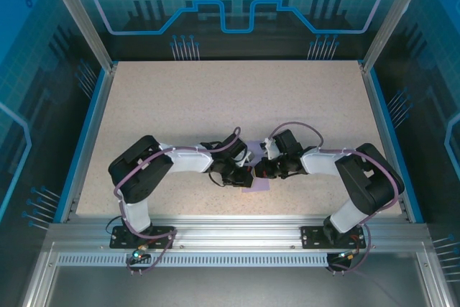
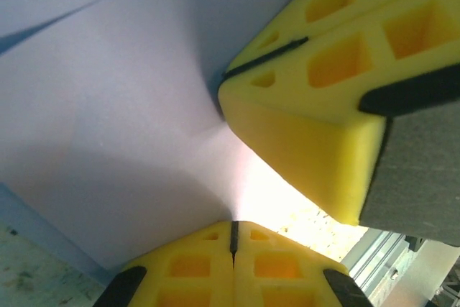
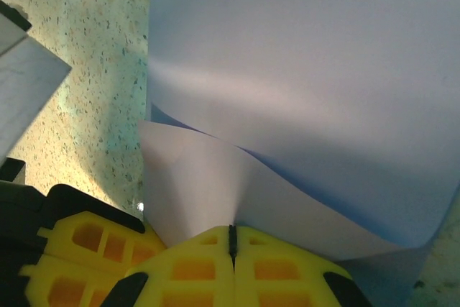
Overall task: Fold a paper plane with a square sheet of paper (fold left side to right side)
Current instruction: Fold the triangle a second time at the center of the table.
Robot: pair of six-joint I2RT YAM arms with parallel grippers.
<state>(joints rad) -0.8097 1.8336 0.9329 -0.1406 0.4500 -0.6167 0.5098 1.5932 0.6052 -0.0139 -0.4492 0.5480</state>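
- We see both arms bent inward over the table (image 1: 215,106), their wrists meeting near the middle of its front edge.
- The square sheet of paper (image 1: 256,183) sits right there between the two claws, a patch of lavender showing just beneath them in the top view.
- Left gripper (image 2: 232,235): its yellow fingers (image 2: 187,267) are pressed together with no gap, and the paper's edge runs straight into the seam, so it is clamped on the sheet.
- From that wrist the sheet rises away, bowed and lifted, with its free edge crossing the upper part of the view, over the layer below.
- The other claw's yellow block looms at the upper right of this view, its tip touching the paper.
- Right gripper (image 3: 232,239): same story, fingers together, a corner of paper pinched at the seam.
- In the right wrist view we make out two layers (the nearer one a curled, paler flap, the farther one broad and bluish), with the speckled tabletop showing to the left.
- The two claws sit just beside each other, almost touching.
- How far the fold has gone, we cannot tell.
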